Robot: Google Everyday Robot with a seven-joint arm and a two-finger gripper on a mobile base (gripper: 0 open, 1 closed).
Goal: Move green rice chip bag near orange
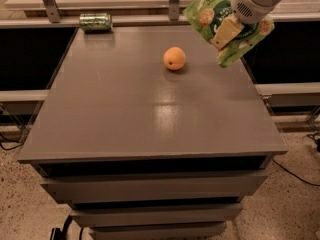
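Note:
The green rice chip bag [212, 15] is a light-green crinkly pouch with round beige chips pictured on it. It hangs in the air over the table's back right part. My gripper [227, 31] is shut on the bag's middle, with a pale finger across its front. The orange [174, 58] sits on the grey table top, left of and below the bag, apart from it.
A small green can [95, 21] lies on its side at the table's back left corner. The grey table [150, 114] has drawers below its front edge. A rail and metal posts run behind the table.

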